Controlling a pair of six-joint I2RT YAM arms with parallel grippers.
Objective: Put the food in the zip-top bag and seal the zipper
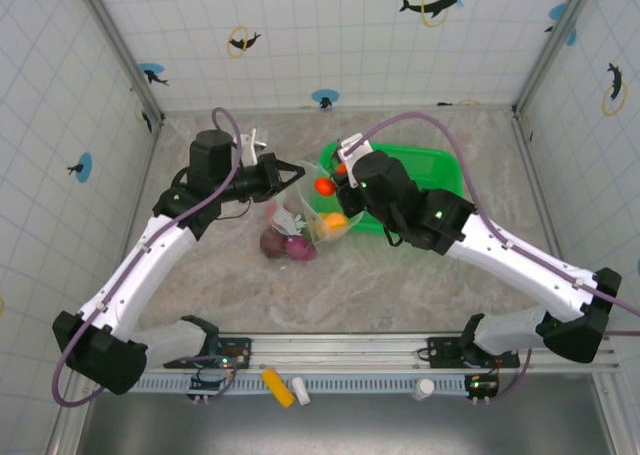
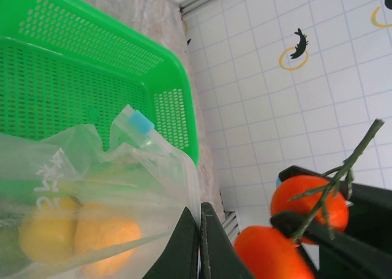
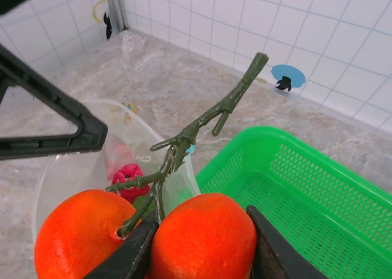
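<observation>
My left gripper is shut on the rim of the clear zip-top bag and holds its mouth up and open. The zipper's bluish end sticks up by the basket. Yellow and orange food lie inside the bag, with a pink piece. My right gripper is shut on one of two red-orange tomatoes joined by a green vine, just above the bag's mouth. A maroon piece lies in the bag too.
The bright green basket stands right behind the bag, under my right arm. Tiled walls close the table on three sides. A yellow thing and white bits lie at the near rail.
</observation>
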